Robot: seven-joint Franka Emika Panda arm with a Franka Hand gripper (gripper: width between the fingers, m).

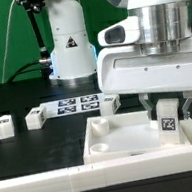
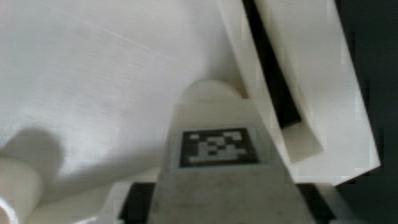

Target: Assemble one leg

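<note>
My gripper (image 1: 168, 114) is shut on a leg (image 1: 169, 117), a small white block with a black-and-white tag, and holds it upright over the exterior view's right part of the large white panel (image 1: 123, 145). In the wrist view the leg (image 2: 217, 150) fills the middle, its tag facing the camera, with a dark finger (image 2: 166, 198) pressed on each side. The panel (image 2: 107, 90) lies just beneath it. Whether the leg's far end touches the panel is hidden.
Three more legs lie on the black table: one (image 1: 4, 125) at the exterior view's left, one (image 1: 34, 117) beside it, one (image 1: 109, 103) by the marker board (image 1: 75, 105). A long white rail (image 1: 47, 179) runs along the front. A white stand (image 1: 68, 48) rises behind.
</note>
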